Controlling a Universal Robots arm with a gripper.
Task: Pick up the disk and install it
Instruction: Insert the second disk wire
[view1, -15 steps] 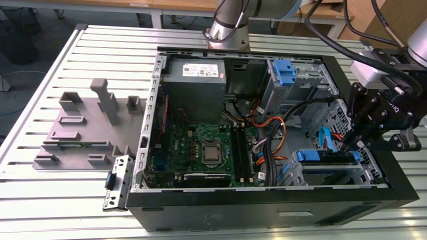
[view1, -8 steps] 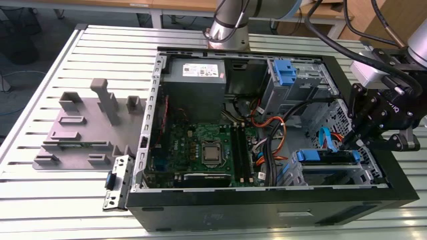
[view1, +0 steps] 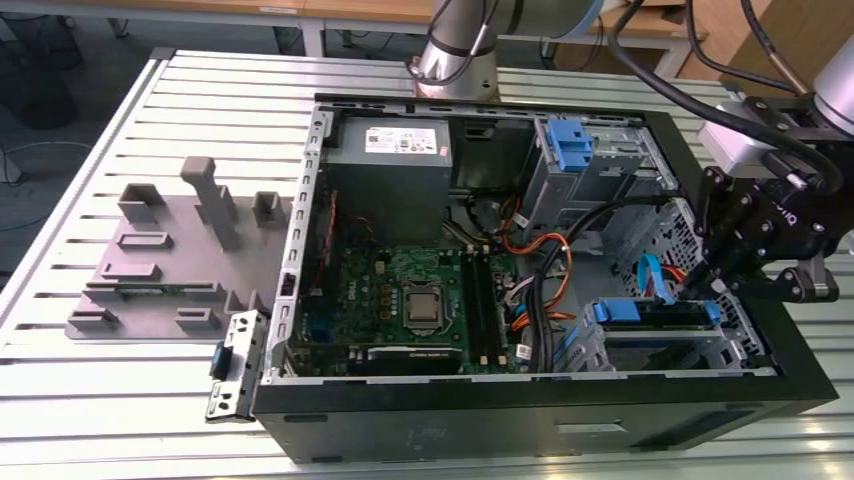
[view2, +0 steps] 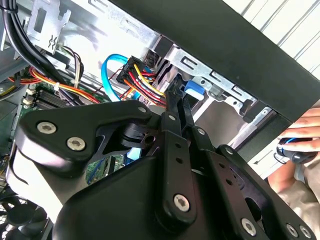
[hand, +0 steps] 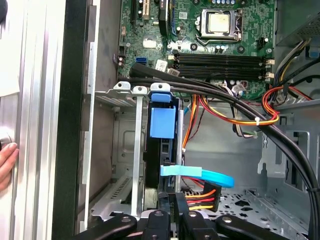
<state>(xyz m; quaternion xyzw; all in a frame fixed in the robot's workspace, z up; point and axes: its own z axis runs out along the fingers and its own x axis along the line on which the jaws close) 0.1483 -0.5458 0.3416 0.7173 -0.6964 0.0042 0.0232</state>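
Observation:
The disk (view1: 650, 312) sits in the drive bay at the front right corner of the open computer case, its blue side rail facing up. In the first wrist view the disk (hand: 162, 122) stands edge-on between the bay's metal walls, with a blue data cable (hand: 200, 174) and a power plug at its rear end. My gripper (view1: 694, 285) hangs over the rear end of the disk. Its fingers (view2: 172, 107) are pressed together, tips right by the blue rail tab (view2: 193, 90). Nothing is held between them.
The case (view1: 534, 410) holds the motherboard (view1: 407, 300), a grey power-supply box (view1: 390, 140), an upright blue latch piece (view1: 567, 145) and bundles of cables (view1: 547, 250). A grey fixture (view1: 174, 250) lies on the slatted table at the exterior view's left. A person's hand (view2: 305, 145) is beside the case.

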